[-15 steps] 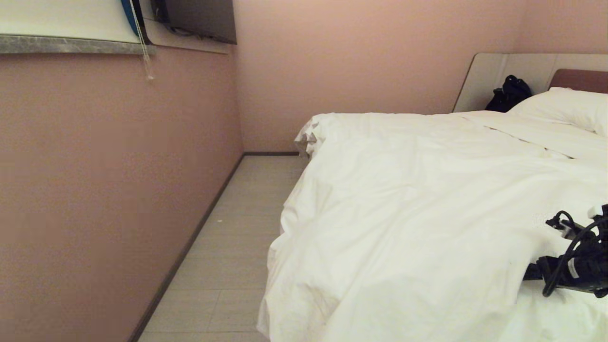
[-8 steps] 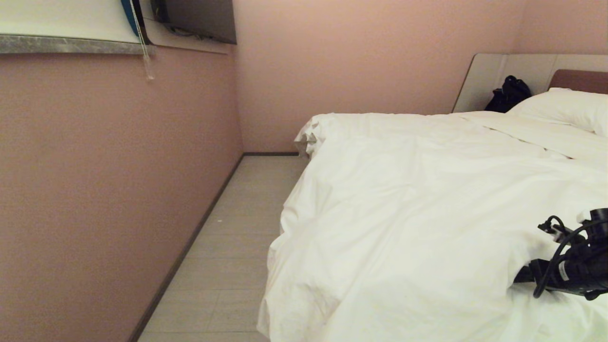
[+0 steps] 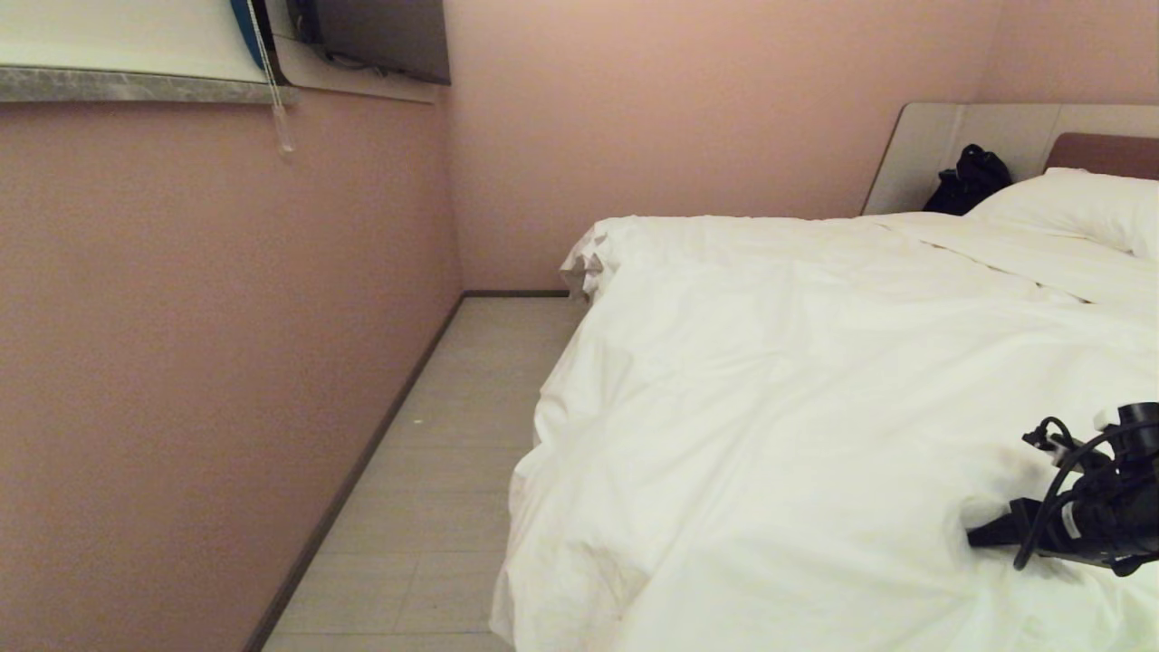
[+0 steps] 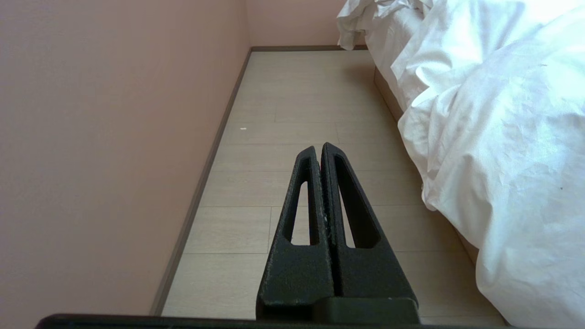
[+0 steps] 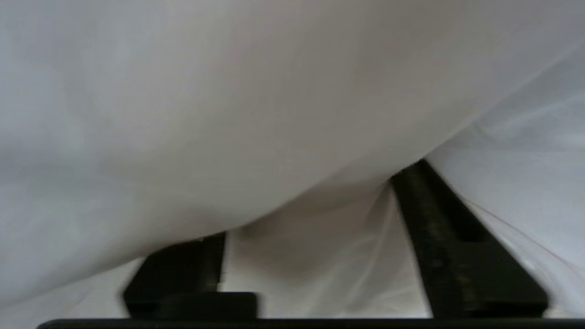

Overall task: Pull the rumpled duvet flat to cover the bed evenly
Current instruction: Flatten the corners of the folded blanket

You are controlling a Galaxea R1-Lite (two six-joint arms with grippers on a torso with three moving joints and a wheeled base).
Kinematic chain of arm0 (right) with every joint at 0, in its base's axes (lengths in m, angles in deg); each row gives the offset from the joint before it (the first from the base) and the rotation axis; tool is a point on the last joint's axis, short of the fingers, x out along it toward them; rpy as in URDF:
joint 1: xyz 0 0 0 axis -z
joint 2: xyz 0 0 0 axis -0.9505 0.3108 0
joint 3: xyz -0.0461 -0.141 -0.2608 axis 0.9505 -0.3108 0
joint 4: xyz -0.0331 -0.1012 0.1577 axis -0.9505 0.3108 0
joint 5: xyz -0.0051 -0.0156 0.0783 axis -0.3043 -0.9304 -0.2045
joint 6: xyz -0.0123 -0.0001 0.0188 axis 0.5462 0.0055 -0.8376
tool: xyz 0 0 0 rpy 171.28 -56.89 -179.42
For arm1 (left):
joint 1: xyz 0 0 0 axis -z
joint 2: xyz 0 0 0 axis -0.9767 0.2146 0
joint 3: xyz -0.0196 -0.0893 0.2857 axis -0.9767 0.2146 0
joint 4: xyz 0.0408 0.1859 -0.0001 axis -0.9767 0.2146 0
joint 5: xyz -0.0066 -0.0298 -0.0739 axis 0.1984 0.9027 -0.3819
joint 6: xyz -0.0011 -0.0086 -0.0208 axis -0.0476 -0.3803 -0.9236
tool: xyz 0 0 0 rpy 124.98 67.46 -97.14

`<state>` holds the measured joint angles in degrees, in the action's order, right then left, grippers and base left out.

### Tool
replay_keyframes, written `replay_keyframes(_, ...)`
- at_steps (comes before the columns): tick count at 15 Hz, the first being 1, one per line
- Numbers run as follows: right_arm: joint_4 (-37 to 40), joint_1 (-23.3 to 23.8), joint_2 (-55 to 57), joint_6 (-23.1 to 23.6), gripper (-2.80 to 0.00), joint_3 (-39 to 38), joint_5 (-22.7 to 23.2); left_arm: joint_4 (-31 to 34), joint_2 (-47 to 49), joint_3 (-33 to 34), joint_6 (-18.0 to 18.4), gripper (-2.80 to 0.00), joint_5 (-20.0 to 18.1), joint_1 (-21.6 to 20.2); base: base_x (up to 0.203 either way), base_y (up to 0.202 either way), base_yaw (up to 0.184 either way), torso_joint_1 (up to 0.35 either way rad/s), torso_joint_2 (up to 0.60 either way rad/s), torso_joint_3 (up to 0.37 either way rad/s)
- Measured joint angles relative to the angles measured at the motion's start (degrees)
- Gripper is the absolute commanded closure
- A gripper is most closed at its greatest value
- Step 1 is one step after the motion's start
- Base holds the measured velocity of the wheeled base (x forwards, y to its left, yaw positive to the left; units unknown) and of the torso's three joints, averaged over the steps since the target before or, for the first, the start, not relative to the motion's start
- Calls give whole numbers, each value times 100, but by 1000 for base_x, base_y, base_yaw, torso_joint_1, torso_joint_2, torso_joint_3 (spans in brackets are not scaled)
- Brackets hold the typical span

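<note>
The white, wrinkled duvet [image 3: 815, 380] lies over the bed [image 3: 1100, 152] and hangs down its left side towards the floor. My right gripper [image 3: 973, 536] lies low on the duvet at the right edge of the head view, pointing left into a fold. In the right wrist view the right gripper [image 5: 320, 201] has its fingers apart, with duvet [image 5: 228, 114] fabric between them and a fold draped over their tips. My left gripper [image 4: 318, 148] is shut and empty, parked above the floor beside the hanging duvet [image 4: 502, 137].
A pink wall [image 3: 226, 362] runs close along the left, leaving a narrow strip of pale floor [image 3: 453, 453] beside the bed. A window ledge [image 3: 136, 83] juts out high on that wall. A pillow [image 3: 1077, 204] and a black bag [image 3: 969, 179] sit at the head end.
My right gripper has slid left and lower, pushing into the duvet fold. Its fingers have drawn closer together. The left arm has not moved.
</note>
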<state>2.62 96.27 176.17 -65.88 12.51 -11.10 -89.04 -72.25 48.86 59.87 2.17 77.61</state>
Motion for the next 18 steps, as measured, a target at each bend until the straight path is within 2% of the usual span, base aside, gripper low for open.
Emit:
replay_keyframes(9,207,-40,-334,-261,0,-129,19,-2,0,0,0,0,-5,0,0,0,0,0,0,0)
replay_keyframes(13,718,-54,-1050,-238,0,-335,39,-2,0,0,0,0,0,0,0,0,0,0,0,0)
replay_keyframes(18,1623,-67,-2217,-9,0,-1039,54,-2,0,0,5,0,0,0,0,0,0,0,0,0)
